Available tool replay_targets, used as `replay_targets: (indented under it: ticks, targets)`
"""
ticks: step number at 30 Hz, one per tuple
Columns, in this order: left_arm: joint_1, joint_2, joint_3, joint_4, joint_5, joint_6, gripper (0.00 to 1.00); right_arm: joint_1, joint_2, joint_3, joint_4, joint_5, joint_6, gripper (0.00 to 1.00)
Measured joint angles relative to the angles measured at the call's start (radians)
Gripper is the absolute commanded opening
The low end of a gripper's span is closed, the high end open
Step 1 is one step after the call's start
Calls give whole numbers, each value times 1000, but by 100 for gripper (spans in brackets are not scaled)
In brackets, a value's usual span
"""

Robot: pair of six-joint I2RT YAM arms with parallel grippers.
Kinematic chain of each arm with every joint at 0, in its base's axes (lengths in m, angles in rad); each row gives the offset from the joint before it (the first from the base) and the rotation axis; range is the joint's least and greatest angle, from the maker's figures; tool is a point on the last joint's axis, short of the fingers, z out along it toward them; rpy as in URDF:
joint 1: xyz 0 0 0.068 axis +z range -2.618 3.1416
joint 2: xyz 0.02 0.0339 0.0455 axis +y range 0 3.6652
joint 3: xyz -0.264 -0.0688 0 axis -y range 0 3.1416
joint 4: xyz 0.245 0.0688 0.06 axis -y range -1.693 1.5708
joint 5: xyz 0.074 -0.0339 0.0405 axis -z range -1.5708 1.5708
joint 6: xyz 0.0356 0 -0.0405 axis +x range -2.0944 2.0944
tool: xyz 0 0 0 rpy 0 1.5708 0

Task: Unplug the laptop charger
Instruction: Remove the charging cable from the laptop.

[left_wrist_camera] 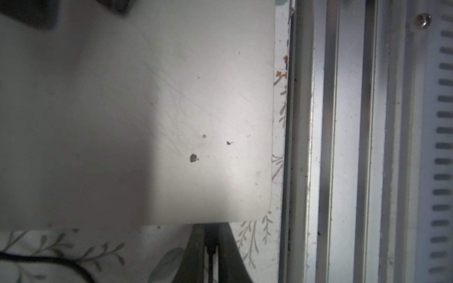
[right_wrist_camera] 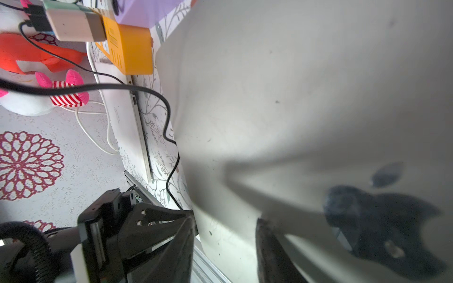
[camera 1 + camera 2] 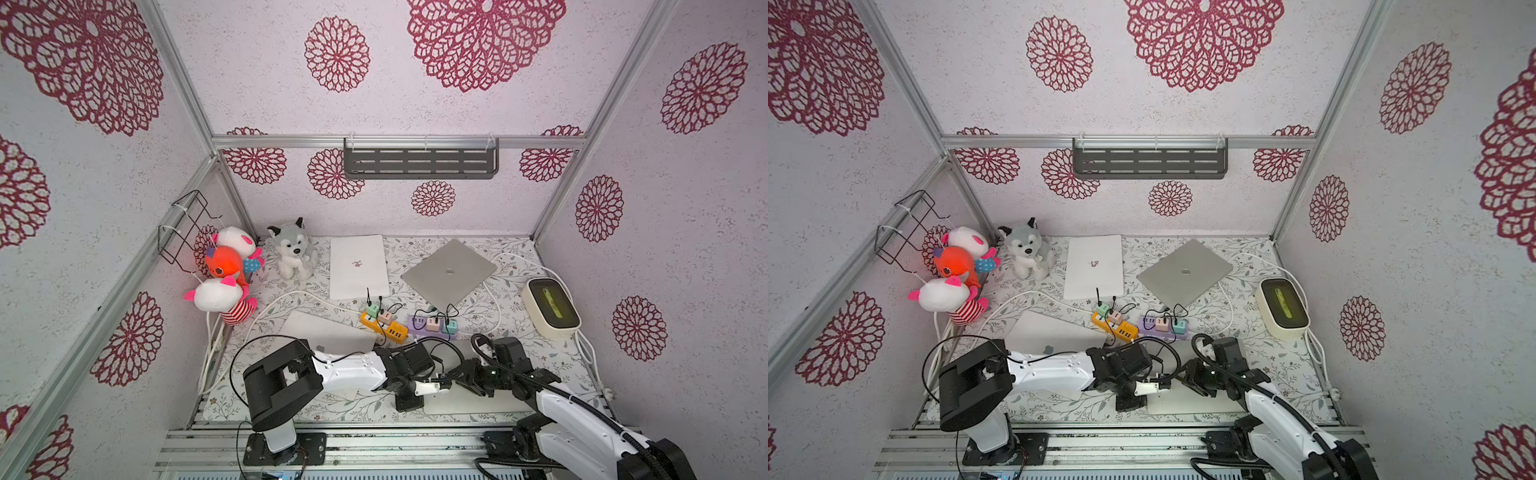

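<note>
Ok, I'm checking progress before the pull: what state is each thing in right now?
front laptop: closed, charger plug at its edge
left gripper: shut on charger plug
right gripper: open above front laptop
orange power strip: adapters plugged in
purple power strip: adapters plugged in

The closed silver Apple laptop lies flat at the table's front edge. A dark charger plug, apparently seated in its port, meets the laptop's side near a front corner.
</note>
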State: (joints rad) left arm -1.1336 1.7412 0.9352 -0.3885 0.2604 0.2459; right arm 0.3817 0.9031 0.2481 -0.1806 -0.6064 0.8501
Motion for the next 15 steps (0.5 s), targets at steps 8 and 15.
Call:
replay_targets:
  ticks: [8, 15]
  targets:
    - [6, -2, -2, -2, 12, -25, 0, 0, 0, 0, 0, 0, 0, 43]
    - [10, -2, 4, -22, 16, 31, 0, 0, 0, 0, 0, 0, -1, 43]
